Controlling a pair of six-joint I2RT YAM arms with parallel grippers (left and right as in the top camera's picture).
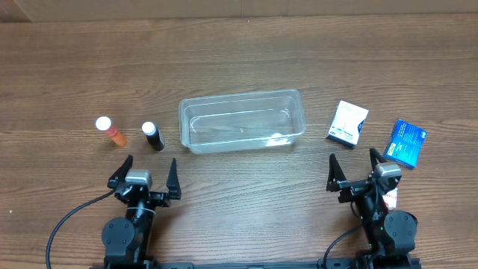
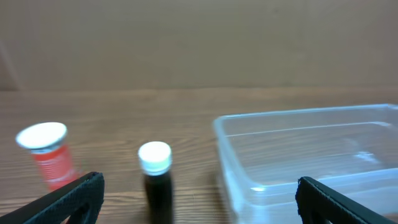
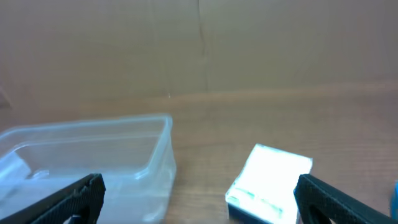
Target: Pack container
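Beyond and between the spread, empty left claw [image 1: 149,168] and right claw [image 1: 352,161], the container [image 1: 239,97] sits unfilled on the worktop [image 1: 239,45]. Packing looks unstarted: two bottles [image 1: 152,137] wait ahead of the left, two boxes [image 1: 348,123] ahead of the right.

A lab-style robot bench: wood-grain table [image 1: 239,60] before a plain cardboard-like backdrop [image 3: 124,43]

The container [image 1: 241,121] is a clear plastic tub, rectangular with rounded corners and a raised rim. It stands upright and open-topped near the middle of the wooden table [image 1: 239,52]. Its long side runs left to right, with the right end turned slightly farther back. The wood grain shows through its floor and walls, and a few pale glints show on the plastic.
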